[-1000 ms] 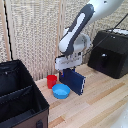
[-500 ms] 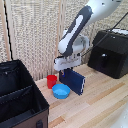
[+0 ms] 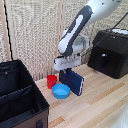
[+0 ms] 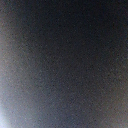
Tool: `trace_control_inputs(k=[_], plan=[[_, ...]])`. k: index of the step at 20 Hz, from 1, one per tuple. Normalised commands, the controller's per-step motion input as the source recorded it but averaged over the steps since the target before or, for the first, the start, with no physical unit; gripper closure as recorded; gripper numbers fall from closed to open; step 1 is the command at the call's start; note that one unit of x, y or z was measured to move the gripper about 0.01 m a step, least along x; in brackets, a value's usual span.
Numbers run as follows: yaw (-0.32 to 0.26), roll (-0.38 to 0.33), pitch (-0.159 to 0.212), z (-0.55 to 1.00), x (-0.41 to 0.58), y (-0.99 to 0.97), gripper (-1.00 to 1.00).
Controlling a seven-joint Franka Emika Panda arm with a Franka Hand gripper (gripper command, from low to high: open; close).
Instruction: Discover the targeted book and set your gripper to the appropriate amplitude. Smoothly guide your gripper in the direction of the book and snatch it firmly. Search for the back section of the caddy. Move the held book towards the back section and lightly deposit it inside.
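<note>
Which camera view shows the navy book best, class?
The exterior view: the book stands upright on the table, beside the light-blue bowl, under the pincer. The wrist view gives only a dark blur; no edges can be made out.

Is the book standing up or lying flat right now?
Upright. The book stands on edge on the table, beside the blue bowl, with the gripper at its top. The wrist view is a dark blur.
</note>
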Motion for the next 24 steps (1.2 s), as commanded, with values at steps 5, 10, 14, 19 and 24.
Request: trace_control_inputs(k=[5, 10, 14, 19, 24], plan=[[0.046, -0.107, 0.015, 0.83, 0.122, -0.15, 1.00], [-0.022, 0.004, 0.011, 1.00, 0.246, -0.12, 1.00], [-0.164, 0.060, 0.000, 0.93, 0.062, -0.01, 1.00], [-0.250, 0.046, 0.000, 0.87, 0.005, 0.00, 1.00], [-0.320, -0.001, -0.009, 0.78, 0.000, 0.03, 1.00]])
